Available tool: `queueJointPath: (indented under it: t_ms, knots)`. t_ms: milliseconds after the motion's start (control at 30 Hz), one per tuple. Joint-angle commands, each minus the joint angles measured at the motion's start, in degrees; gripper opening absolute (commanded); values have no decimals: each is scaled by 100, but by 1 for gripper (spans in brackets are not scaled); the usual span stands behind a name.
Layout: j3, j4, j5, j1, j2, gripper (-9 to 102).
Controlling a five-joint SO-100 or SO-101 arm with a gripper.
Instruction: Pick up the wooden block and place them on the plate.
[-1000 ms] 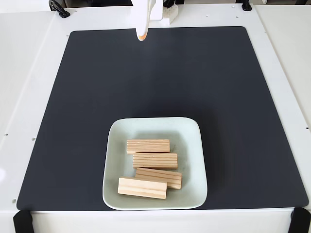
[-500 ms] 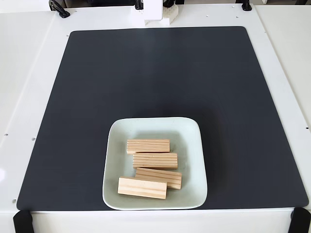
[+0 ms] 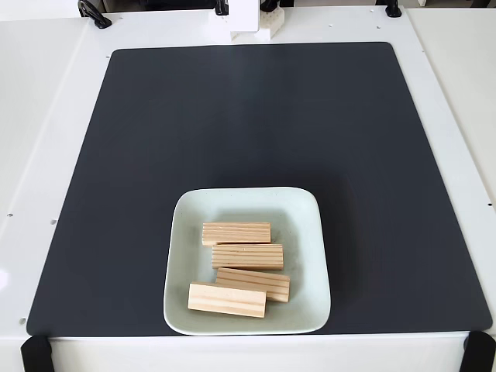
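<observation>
Several wooden blocks lie inside the pale mint-white square plate [image 3: 306,232], which sits on the near middle of the dark mat in the fixed view. The farthest block [image 3: 236,232] lies flat, with another block [image 3: 248,256] just below it. A third block [image 3: 260,284] lies slightly slanted, and the nearest block [image 3: 226,300] overlaps its left end near the plate's front rim. All show light pine grain lines.
The black mat [image 3: 248,132] covers most of the white table. The arm's white base [image 3: 249,19] stands at the far edge, with black clamps [image 3: 93,12] at the table's corners. Black straps [image 3: 35,353] show at the near corners.
A white finger tip with an orange end hung over the mat's far edge one second ago; it has pulled back out of the picture. Plate and blocks have not moved.
</observation>
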Motion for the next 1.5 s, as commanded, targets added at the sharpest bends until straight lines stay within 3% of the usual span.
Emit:
queueJointPath:
  t_ms: [0,400,1033,1467]
  knots:
    - [299,413,44,0,53,0]
    - [1362,1600,18,229,79,0]
    - [1424,4975,44,299,88,0]
    - [1371,5150,44,343,88,0]
